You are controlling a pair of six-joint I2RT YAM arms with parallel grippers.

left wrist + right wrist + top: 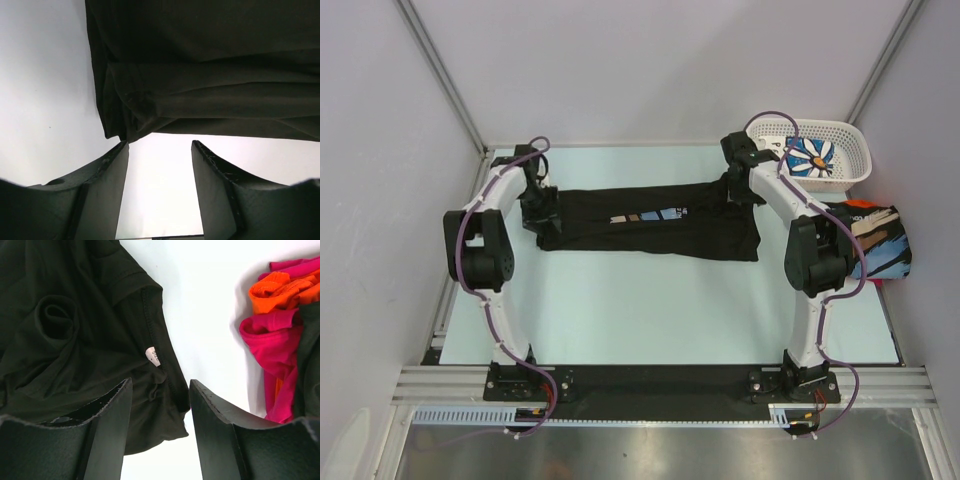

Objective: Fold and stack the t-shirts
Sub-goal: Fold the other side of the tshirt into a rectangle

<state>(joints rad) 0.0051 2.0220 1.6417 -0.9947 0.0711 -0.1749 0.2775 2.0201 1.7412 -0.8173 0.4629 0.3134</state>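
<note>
A black t-shirt [650, 230] lies folded into a long band across the middle of the table, a strip of its brush-stroke print showing. My left gripper [540, 210] is at its left end. In the left wrist view that gripper [159, 143] is open and empty, and the shirt's edge [210, 75] lies just past the fingertips. My right gripper [738, 185] is at the shirt's right end. It is open [160, 381] just over the cloth, with a hem corner and size label [152, 356] lying between the fingers.
A white lattice basket [850, 135] at the back right holds a white shirt with blue daisy print [810, 158]. A folded black printed shirt [880, 240] sits on red cloth at the right edge. Pink and orange cloth [280, 340] shows right of the right gripper.
</note>
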